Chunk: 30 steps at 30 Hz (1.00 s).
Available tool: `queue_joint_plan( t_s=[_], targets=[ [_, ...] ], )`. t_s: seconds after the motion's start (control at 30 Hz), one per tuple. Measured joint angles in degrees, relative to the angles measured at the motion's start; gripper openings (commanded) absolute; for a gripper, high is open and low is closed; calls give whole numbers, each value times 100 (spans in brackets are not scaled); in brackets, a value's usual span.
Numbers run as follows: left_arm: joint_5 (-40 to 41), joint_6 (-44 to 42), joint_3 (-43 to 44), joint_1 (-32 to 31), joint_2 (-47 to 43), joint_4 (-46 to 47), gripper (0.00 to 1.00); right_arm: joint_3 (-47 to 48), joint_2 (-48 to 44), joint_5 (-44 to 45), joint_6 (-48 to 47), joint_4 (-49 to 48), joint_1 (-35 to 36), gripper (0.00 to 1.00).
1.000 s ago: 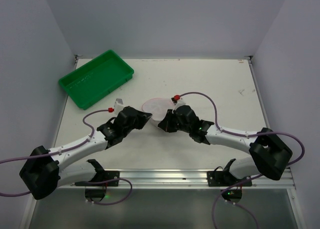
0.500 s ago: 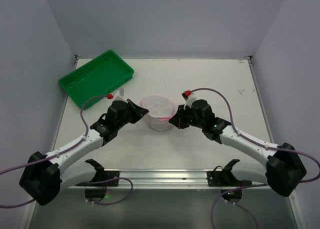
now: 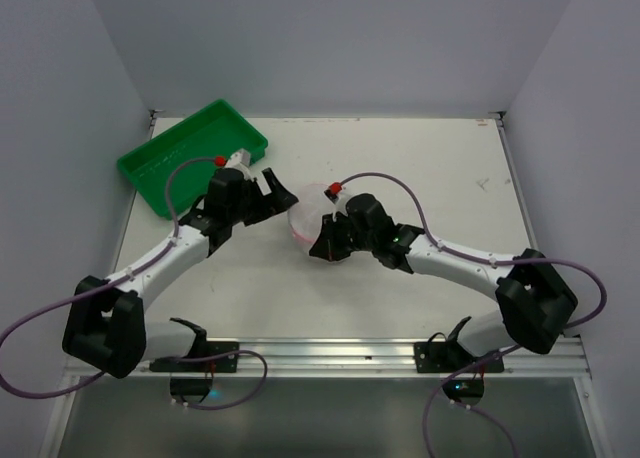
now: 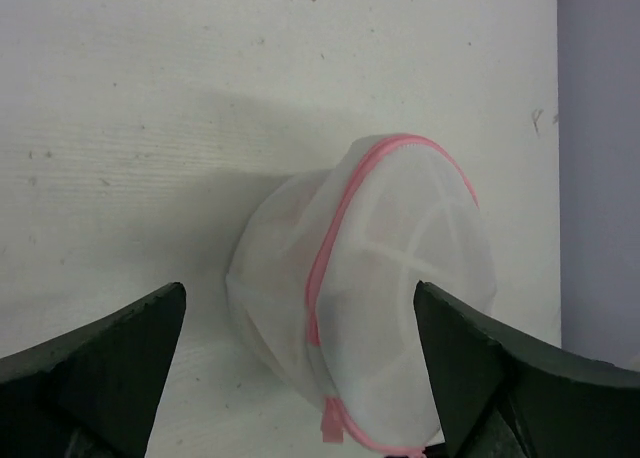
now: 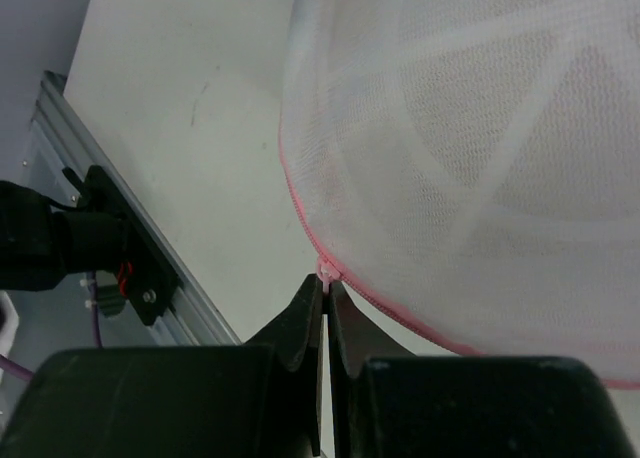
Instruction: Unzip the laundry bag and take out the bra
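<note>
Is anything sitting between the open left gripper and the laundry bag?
Nothing visible. Only bare table lies between the left gripper, whose jaws are open, and the laundry bag. The right gripper is shut on the zipper pull at the bag's rim.

Your left gripper (image 4: 300, 296) has its two dark fingers (image 4: 110, 358) spread wide at the bottom corners, and the laundry bag (image 4: 370, 278) stands on the white table (image 4: 200, 78) between them, upright. The pink zipper trim (image 4: 335, 228) curves around its rim, ending low down at a small pink tab (image 4: 331, 425) (what is inside is too hazy to make out). The left finger is clear of the bag; the right one sits just beside its lower edge.
</note>
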<state>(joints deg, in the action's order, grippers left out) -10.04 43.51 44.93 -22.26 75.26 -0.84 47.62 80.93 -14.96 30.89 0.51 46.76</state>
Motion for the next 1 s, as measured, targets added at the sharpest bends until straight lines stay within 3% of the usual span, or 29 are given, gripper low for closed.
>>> queue_joint_plan(
  t_s=[0.13, 0.3, 0.53, 0.57, 0.63, 0.67, 0.7, 0.83, 1.0],
  targets=[
    [328, 575, -140, 11, -612, -509, 100, 188, 358, 63, 487, -337, 28, 0],
    [402, 1421, -787, -114, -1458, -588, 86, 459, 662, 164, 721, -540, 72, 0],
    [450, 2070, -925, -984, -800, -144, 61, 481, 680, 201, 780, -643, 96, 0],
    [470, 2146, -925, -1008, -678, -94, 46, 481, 680, 203, 778, -649, 96, 0],
    [485, 2310, -920, -1016, -533, 55, 29, 448, 680, 225, 774, -643, 96, 0],
    [516, 2332, -916, -1029, -520, 105, 9, 415, 675, 229, 772, -638, 98, 0],
    [544, 2398, -916, -1047, -518, 142, 1, 358, 643, 243, 763, -649, 101, 0],
    [584, 2341, -898, -1064, -522, 195, 0, -105, 254, 404, 651, -625, 28, 0],
    [402, 1871, -868, -844, -525, 210, 0, -922, -610, 363, 361, -538, -645, 0]
  ],
)
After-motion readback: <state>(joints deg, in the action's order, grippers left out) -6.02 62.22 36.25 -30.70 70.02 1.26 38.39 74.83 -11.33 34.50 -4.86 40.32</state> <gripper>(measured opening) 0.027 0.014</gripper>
